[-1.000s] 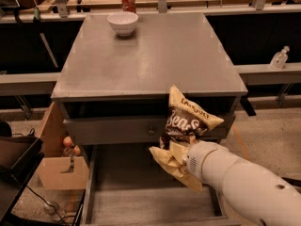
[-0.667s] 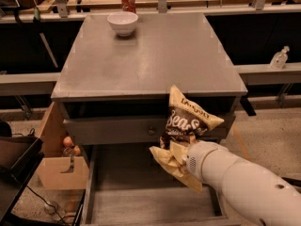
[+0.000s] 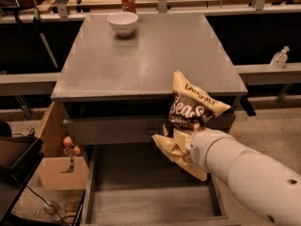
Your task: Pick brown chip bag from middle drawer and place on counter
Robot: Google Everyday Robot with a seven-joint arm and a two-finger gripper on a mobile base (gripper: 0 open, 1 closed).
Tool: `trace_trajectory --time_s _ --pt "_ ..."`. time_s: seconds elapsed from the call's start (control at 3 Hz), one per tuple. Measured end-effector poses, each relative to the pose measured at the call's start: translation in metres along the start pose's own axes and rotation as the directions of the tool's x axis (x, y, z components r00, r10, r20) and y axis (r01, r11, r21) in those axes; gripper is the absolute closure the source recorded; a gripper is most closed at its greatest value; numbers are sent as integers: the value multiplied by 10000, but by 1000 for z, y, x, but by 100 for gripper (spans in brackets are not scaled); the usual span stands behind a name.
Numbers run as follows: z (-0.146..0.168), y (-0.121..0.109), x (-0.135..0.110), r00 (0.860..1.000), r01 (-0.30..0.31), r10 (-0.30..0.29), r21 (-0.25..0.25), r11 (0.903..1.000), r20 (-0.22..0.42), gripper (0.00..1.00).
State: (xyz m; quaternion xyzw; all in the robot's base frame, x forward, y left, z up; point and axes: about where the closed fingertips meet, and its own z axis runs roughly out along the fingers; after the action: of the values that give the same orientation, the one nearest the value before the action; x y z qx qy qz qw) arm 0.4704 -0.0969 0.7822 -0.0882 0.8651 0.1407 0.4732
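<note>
The brown chip bag [image 3: 190, 109] hangs in the air over the open middle drawer [image 3: 141, 192], with its top above the front edge of the counter [image 3: 150, 55]. It is crinkled, dark brown with white lettering and tan ends. My gripper [image 3: 192, 129] is at the end of the white arm coming in from the lower right. It is shut on the bag's lower half and is mostly hidden behind it. The drawer floor below shows nothing on it.
A white bowl [image 3: 122, 22] stands at the back left of the counter, with a red soda can [image 3: 128, 1] on the wooden table behind it. The closed top drawer front [image 3: 113, 128] is above the open drawer. A cardboard box [image 3: 56, 168] stands to the left and a spray bottle [image 3: 278, 58] to the right.
The arm has lifted the chip bag a little higher. Its top now rises past the counter's front edge.
</note>
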Motion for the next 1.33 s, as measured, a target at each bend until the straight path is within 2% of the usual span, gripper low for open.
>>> trace_trajectory --time_s 0.33,0.67,1.0,1.33 --pt "-22 -10 -42 9980 379 -396 350 9987 500 100" --pt "-48 -26 -96 9900 999 -1061 685 9926 930 100" --pt "-45 -33 -155 9878 1125 -1167 450 9926 1032 100" --pt "-5 -41 -197 9938 1033 -1033 25 9947 401 100"
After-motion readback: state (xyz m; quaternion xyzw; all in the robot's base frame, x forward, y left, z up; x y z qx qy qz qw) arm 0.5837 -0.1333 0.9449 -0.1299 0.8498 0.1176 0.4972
